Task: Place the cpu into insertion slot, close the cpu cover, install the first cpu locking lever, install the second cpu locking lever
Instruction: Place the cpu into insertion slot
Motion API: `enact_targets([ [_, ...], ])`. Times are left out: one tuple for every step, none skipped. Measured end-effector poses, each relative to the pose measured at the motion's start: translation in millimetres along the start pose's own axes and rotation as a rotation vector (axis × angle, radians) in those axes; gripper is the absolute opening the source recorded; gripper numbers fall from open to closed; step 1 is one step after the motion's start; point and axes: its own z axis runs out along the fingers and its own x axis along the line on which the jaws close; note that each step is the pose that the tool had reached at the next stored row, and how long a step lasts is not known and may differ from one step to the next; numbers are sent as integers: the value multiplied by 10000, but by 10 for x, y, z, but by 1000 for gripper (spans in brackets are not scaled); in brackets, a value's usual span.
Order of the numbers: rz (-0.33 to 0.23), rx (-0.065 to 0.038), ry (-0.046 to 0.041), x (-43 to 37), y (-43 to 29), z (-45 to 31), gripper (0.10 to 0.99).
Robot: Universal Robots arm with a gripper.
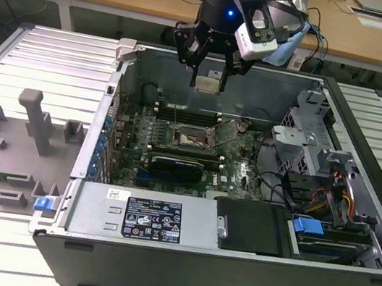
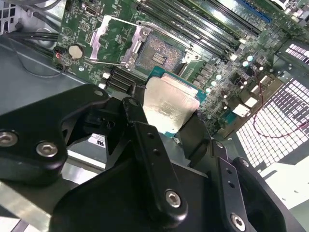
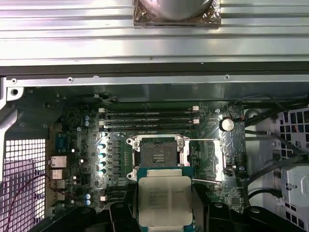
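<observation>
My gripper [image 1: 209,78] hangs above the open computer case, shut on the cpu [image 1: 208,83], a flat square chip with a silvery top. In both wrist views the cpu [image 2: 170,105] [image 3: 164,199] sits between the black fingers [image 2: 145,140], held clear above the motherboard. Below it the insertion slot [image 1: 193,137] [image 2: 158,54] [image 3: 157,155] lies bare, its contact field showing. The cpu cover [image 2: 113,42] is swung open beside the slot. Two thin locking levers [image 2: 159,26] [image 3: 205,140] stick out, unlatched.
A long black card [image 1: 184,164] lies just in front of the slot, and memory slots [image 3: 149,118] lie behind it. The power supply [image 1: 142,215] fills the case's near side, with a drive cage [image 1: 301,143] and cables on the exterior view's right. Grey fixtures [image 1: 34,117] stand left.
</observation>
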Motion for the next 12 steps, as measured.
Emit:
enact_targets([
  [-1,0,-8,5,-1,10,541],
  [-3,-2,-32,21,-4,38,541],
  [-4,-1,-43,29,-5,53,541],
  [-5,-2,-60,39,-8,73,541],
  [-6,-2,-71,45,-9,88,541],
  [-8,-3,-84,51,-10,99,541],
  [-12,-3,-124,72,-14,137,541],
  [-13,-3,-144,80,-17,167,541],
  [-15,-5,-157,82,-19,192,541],
  [-15,-4,-165,83,-18,207,541],
  [-18,-3,-176,83,-8,234,541],
  [-20,-6,-184,84,5,257,541],
])
